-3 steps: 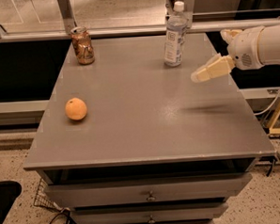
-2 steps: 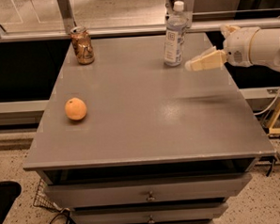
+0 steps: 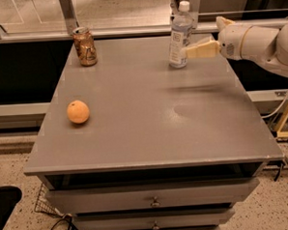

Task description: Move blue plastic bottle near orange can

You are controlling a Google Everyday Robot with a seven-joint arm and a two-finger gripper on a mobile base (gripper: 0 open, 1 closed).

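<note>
The blue plastic bottle [image 3: 180, 35], clear with a white cap and white label, stands upright near the table's far right edge. The orange can [image 3: 85, 46] stands upright at the far left corner, well apart from the bottle. My gripper [image 3: 192, 46] reaches in from the right at the height of the bottle's lower half, with its cream fingers [image 3: 202, 50] open and their tips right beside the bottle's right side. It holds nothing.
A round orange fruit [image 3: 78, 111] lies on the left side of the grey table [image 3: 149, 126]. The table is the top of a drawer cabinet. A railing and glass run along behind the far edge. My white arm [image 3: 261, 40] hangs over the right edge.
My gripper has moved left and toward the far edge, from over the table's right side to right beside the bottle. The bottle, can and fruit have not moved.
</note>
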